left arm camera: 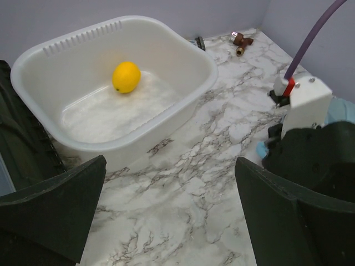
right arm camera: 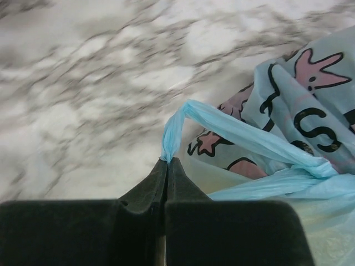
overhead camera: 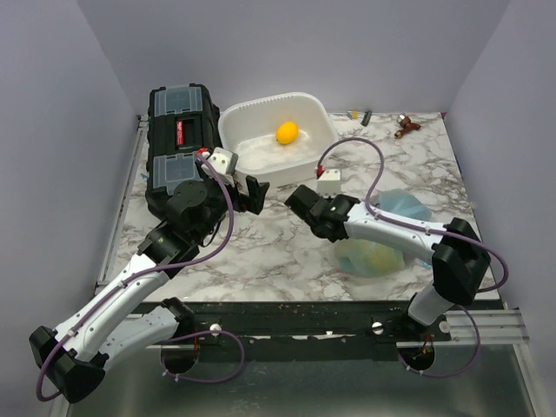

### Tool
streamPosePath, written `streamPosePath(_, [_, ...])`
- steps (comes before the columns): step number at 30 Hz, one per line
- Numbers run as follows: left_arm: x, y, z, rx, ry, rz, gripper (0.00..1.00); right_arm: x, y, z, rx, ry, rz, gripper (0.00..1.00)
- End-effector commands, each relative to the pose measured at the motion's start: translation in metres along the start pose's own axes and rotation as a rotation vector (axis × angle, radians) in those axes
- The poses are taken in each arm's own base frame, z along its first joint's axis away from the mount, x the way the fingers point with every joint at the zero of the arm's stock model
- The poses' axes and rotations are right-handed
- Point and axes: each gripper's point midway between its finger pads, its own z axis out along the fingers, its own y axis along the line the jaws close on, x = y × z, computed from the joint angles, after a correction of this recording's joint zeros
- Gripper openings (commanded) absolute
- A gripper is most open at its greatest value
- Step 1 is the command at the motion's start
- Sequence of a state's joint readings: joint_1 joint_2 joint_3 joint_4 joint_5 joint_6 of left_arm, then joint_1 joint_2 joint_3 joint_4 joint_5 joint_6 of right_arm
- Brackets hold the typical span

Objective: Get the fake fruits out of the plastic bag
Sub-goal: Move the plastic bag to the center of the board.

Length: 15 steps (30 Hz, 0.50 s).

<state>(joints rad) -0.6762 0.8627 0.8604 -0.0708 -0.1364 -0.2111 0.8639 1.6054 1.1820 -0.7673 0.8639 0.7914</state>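
**1 handle pinched, the bag not yet opened**

The right gripper point(right arm camera: 166, 160) has its fingers pressed together on the twisted loop handle point(right arm camera: 222, 124) of the plastic bag point(overhead camera: 395, 208). The bag lies at 4 o'clock on the table point(overhead camera: 261, 252), partly under the right arm. The fake fruits point(overhead camera: 373, 256) are inside it, showing only as a yellowish shape through the film. The left gripper point(left arm camera: 172, 205) hangs with its fingers spread wide and nothing between them, pointed at the white tub point(overhead camera: 252, 122) at 12 o'clock, which holds 1 lemon point(overhead camera: 287, 132).

Risks, as I judge them:
- The thin handle could stretch, tear or slide out of so narrow a pinch
- Pulling on 1 handle alone may drag the whole bag instead of opening its mouth
- Loosened fruits could roll towards the table's 3 o'clock edge
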Motion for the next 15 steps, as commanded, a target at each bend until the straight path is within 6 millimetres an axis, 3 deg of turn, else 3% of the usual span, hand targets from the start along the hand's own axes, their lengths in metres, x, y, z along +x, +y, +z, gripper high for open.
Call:
streamPosePath(1, [-0.013,-0.009,-0.002,0.038,-0.016,-0.009,0.99,0.03,0.079,-0.037,-0.283,0.069,-0.068,0.01])
streamPosePath(8, [-0.017,0.005,-0.004,-0.028,-0.042,0.033,0.99,0.071,0.162,-0.106,-0.699,0.109,-0.119,0.01])
streamPosePath(12, [-0.017,0.009,-0.006,-0.045,-0.05,0.06,0.99,0.085,0.186,-0.142,-0.842,0.074,-0.112,0.01])
streamPosePath(15, [-0.018,0.011,-0.006,-0.054,-0.058,0.066,0.99,0.094,0.192,-0.157,-0.915,0.08,-0.106,0.01])
